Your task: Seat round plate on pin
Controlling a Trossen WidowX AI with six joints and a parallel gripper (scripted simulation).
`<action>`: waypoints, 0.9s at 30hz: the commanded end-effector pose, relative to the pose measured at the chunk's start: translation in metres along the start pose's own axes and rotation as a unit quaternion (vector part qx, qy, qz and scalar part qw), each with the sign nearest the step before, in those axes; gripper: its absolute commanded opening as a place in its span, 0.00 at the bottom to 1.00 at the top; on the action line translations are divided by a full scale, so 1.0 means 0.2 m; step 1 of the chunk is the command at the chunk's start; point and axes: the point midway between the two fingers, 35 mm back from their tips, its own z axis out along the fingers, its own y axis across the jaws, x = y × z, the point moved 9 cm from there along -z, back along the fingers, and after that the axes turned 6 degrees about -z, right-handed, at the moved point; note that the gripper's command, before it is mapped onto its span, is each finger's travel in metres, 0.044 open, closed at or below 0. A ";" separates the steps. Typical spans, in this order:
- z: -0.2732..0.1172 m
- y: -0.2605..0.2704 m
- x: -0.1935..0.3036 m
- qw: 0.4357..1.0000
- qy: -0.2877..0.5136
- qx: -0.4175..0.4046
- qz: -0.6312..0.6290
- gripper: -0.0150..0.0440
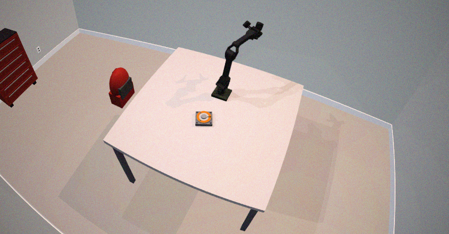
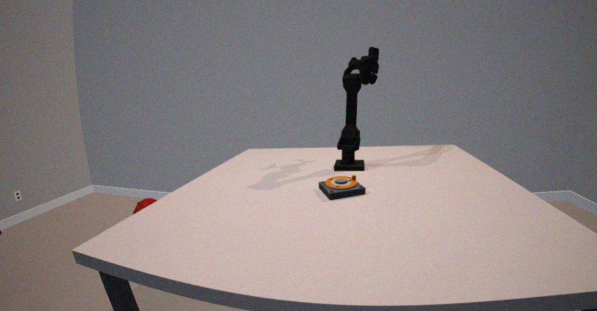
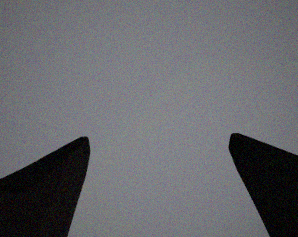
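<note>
The round plate (image 1: 198, 117) (image 2: 329, 182), an orange ring with a pale inner ring, sits around the grey post (image 1: 203, 116) (image 2: 341, 181) on the square dark base (image 1: 203, 124) (image 2: 346, 193). Its orange tab (image 2: 353, 178) stands up at the plate's right edge in the exterior view. Small dark spots show on the plate, but the pin and the hole beside the tab cannot be told apart, nor can any slight tilt. My gripper (image 3: 161, 143) is open and empty, high above the table and away from the plate, with only plain wall between its fingers in the wrist view.
The arm's mount (image 1: 221, 93) (image 2: 348, 165) stands on the pale table (image 1: 239, 150) (image 2: 292, 242) behind the base. Arm shadows fall across the tabletop. A red object (image 1: 119, 81) (image 2: 146, 205) and a red drawer cabinet (image 1: 14, 69) stand off the table to the left.
</note>
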 end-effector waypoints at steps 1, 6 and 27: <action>-0.01 0.01 0.00 1.000 0.001 -0.005 0.006 0.89; -0.28 0.29 0.00 0.979 0.048 -0.125 0.151 0.67; -1.42 0.80 -0.32 0.634 0.346 -0.349 0.597 0.25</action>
